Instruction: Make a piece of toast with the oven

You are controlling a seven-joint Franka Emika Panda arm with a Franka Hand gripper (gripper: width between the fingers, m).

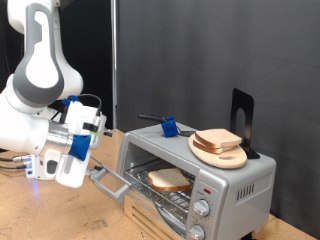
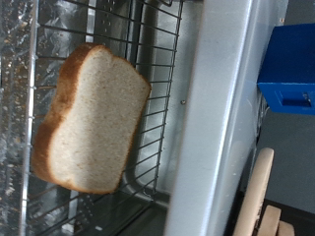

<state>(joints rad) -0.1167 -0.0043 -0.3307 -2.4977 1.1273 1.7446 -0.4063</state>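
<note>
The oven [image 1: 236, 188] is a silver-grey toaster oven with two round knobs at its front. Its glass door [image 1: 118, 184] hangs open towards the exterior view's left. The piece of toast [image 1: 169, 180] lies flat on the wire rack inside the oven. In the wrist view the toast [image 2: 92, 123] is pale with a tan crust and rests on the rack [image 2: 157, 59], apart from the oven frame [image 2: 212, 108]. My gripper [image 1: 93, 165] hovers just left of the open door's edge and holds nothing that shows. Its fingers do not show in the wrist view.
A round wooden plate [image 1: 228, 158] with two stacked bread slices [image 1: 217, 139] sits on the oven's top. A blue object [image 1: 170, 126] and a black stand [image 1: 243, 115] also stand there. The oven rests on a wooden table [image 1: 60, 215]. A black curtain hangs behind.
</note>
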